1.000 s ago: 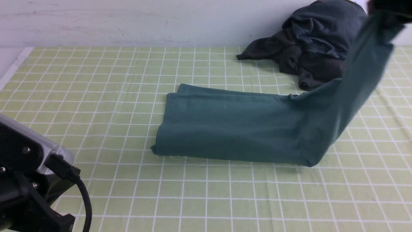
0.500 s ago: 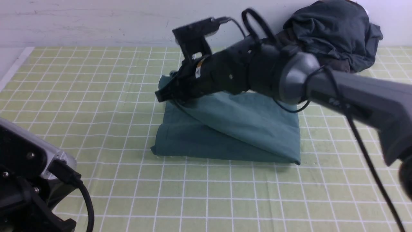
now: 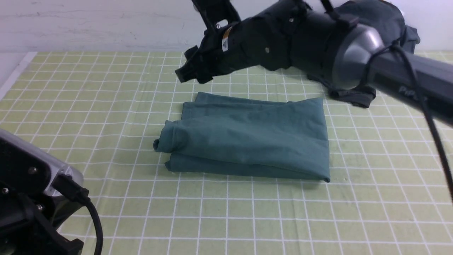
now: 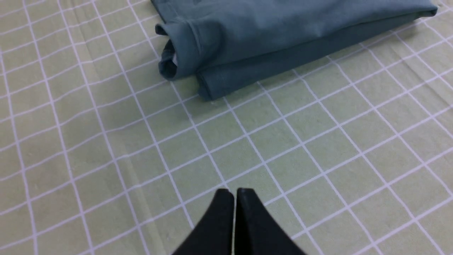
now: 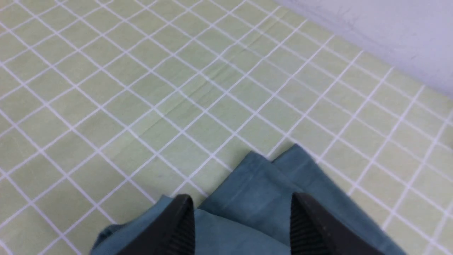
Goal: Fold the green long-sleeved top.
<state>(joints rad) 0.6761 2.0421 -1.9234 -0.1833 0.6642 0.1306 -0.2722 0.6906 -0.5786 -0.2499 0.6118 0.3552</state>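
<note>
The green long-sleeved top (image 3: 247, 140) lies folded into a rectangle on the checked cloth in the middle of the front view. Its top layer bulges at the left end with a rolled edge (image 3: 166, 138). It also shows in the left wrist view (image 4: 269, 39) and in the right wrist view (image 5: 254, 198). My right gripper (image 3: 185, 72) hangs open and empty above the top's far left corner; in its own view (image 5: 242, 212) the jaws stand wide apart over the cloth. My left gripper (image 4: 233, 193) is shut and empty, over bare cloth short of the top's near edge.
A heap of dark charcoal and dark teal clothes (image 3: 371, 21) lies at the back right against the wall, partly behind my right arm (image 3: 318, 39). The left arm's body (image 3: 32, 198) fills the front left corner. The cloth's left edge (image 3: 14, 76) meets a white surface.
My right gripper carried the top's right half over to the left, let it go and rose. The top went from a long strip to a shorter folded rectangle.
</note>
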